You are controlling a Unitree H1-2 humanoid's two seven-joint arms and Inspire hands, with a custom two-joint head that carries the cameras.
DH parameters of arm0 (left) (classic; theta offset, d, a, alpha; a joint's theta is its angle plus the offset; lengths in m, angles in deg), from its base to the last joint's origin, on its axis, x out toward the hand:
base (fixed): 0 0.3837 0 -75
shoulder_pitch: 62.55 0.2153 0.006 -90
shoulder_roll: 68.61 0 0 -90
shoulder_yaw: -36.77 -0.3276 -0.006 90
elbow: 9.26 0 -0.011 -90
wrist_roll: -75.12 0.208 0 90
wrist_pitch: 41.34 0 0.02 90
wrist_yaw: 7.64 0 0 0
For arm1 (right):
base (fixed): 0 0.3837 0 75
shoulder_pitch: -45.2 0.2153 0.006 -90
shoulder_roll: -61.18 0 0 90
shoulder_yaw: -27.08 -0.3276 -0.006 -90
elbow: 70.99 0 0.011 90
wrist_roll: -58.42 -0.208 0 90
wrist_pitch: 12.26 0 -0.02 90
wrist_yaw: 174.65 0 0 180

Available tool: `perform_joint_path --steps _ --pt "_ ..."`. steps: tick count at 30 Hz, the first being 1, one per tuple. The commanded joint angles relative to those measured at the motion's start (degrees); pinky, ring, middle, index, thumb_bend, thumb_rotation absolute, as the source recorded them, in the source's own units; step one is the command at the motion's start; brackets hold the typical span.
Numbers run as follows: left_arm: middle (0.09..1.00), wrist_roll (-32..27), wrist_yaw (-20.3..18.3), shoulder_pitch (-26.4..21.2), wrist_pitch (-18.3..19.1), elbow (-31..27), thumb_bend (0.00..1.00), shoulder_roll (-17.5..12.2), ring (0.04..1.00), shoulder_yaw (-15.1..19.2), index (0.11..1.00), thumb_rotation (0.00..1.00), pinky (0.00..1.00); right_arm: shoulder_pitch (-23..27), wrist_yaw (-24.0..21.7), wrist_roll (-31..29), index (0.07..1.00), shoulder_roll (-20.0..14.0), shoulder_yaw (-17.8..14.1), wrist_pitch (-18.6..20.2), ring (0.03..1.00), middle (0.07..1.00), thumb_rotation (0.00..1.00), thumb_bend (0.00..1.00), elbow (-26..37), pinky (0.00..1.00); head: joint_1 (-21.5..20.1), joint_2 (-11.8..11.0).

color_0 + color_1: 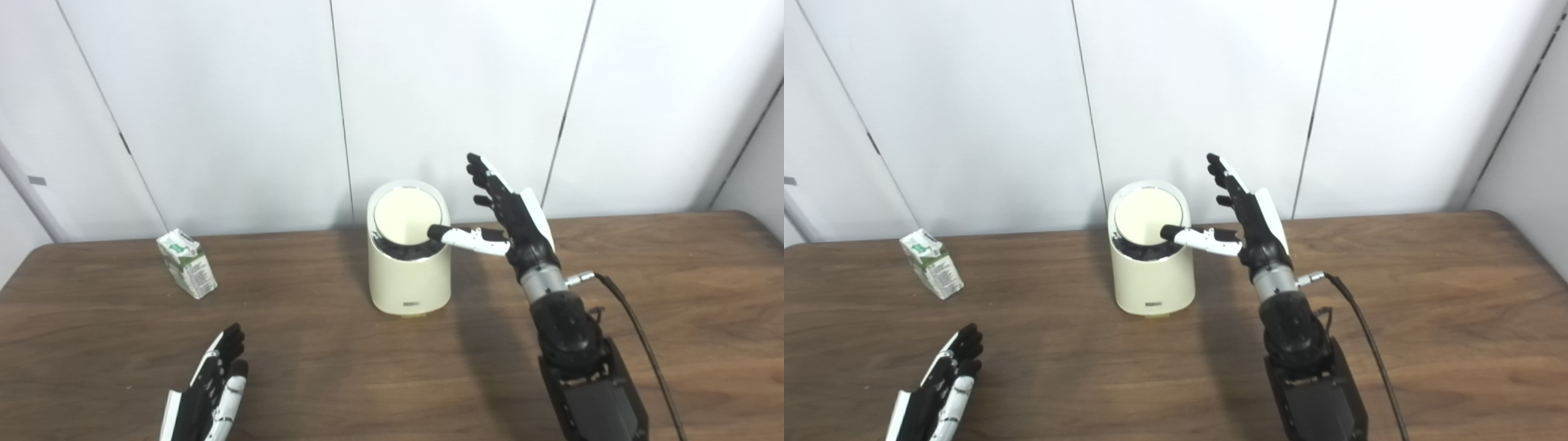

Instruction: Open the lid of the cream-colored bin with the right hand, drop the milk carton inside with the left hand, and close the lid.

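A: What is recorded, from the left across?

B: The milk carton (187,263) is found standing on the table (643,269) at far left, untouched. The left hand (211,386) is held low near the front edge, fingers apart, nothing grasped. At centre, the cream-colored bin (409,269) is noted with its lid (407,217) tilted, a dark gap showing at the near rim.

A: And the right hand (511,214)?

B: Fingers are spread upward; only the thumb is held above the lid's right edge (not yet pressing, it is judged). The opening step is in hand. Next, the carton must be fetched while the lid is kept down.
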State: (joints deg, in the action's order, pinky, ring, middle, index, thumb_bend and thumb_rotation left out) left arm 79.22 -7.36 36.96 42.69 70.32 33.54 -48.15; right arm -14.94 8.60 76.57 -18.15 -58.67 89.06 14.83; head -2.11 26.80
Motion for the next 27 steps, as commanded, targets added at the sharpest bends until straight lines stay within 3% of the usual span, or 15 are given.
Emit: perform_joint_path --steps 1,10,16,27 --pt "0.911 0.15 0.66 0.76 -0.41 -0.74 0.47 0.32 0.906 -0.31 0.931 0.76 0.89 4.18 0.94 1.38 0.916 -0.49 0.37 -1.40 0.925 0.927 0.36 0.91 -0.11 0.84 0.00 0.09" --pt "0.917 -0.17 0.54 0.70 -0.21 -0.86 0.49 0.47 0.914 -0.21 0.937 0.76 0.91 9.45 2.82 2.70 0.916 -1.04 1.23 -3.12 0.940 0.925 0.35 0.92 -7.45 0.91 -0.07 1.07" --pt "0.916 -0.47 0.44 0.75 -0.50 -0.71 0.49 0.52 0.912 -0.20 0.935 0.76 0.90 11.89 4.22 6.40 0.913 -1.99 3.48 -3.13 0.904 0.912 0.40 0.95 -11.25 0.85 0.15 1.58" --pt "0.906 0.13 0.71 1.04 -0.27 -1.23 0.52 0.73 0.903 -0.23 0.916 0.78 0.88 13.50 6.05 10.11 0.900 -2.91 5.06 -3.37 0.899 0.913 0.32 0.94 -13.93 0.83 0.58 2.64"
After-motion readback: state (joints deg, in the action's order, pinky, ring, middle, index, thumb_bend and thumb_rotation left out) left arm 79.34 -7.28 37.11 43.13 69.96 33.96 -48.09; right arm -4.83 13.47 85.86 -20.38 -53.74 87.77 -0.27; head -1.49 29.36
